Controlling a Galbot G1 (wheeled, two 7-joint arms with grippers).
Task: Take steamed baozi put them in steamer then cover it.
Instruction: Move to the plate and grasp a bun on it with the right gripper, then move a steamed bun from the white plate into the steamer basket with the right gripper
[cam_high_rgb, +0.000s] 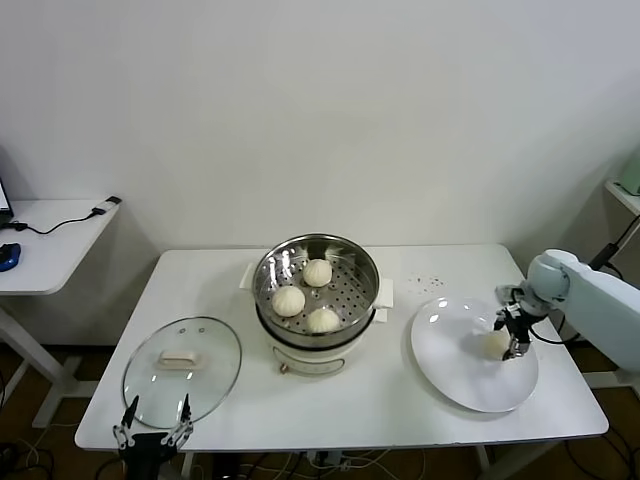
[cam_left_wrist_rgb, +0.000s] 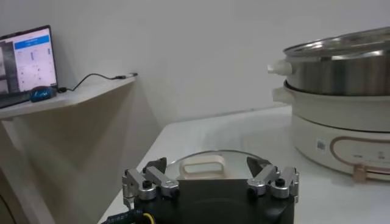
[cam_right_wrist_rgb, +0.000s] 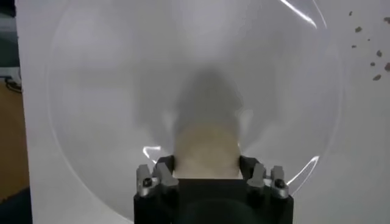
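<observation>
Three steamed baozi (cam_high_rgb: 317, 272), (cam_high_rgb: 288, 300), (cam_high_rgb: 322, 320) lie on the perforated tray inside the steel steamer (cam_high_rgb: 268, 268) at the table's middle. A fourth baozi (cam_high_rgb: 496, 344) is on the white plate (cam_high_rgb: 455, 375) at the right. My right gripper (cam_high_rgb: 510, 338) is down over it, fingers closing on both its sides. In the right wrist view the baozi (cam_right_wrist_rgb: 206, 149) fills the gap in the gripper (cam_right_wrist_rgb: 207, 173). The glass cover (cam_high_rgb: 205, 385) with its cream handle lies flat at the front left. My left gripper (cam_high_rgb: 152, 432) is open and empty just in front of the cover (cam_left_wrist_rgb: 203, 165).
A side desk (cam_high_rgb: 50, 245) with a mouse and cable stands at the far left. Small dark crumbs (cam_high_rgb: 430, 282) lie on the table behind the plate. The steamer's white base (cam_left_wrist_rgb: 341, 131) rises to one side of the left gripper (cam_left_wrist_rgb: 210, 176).
</observation>
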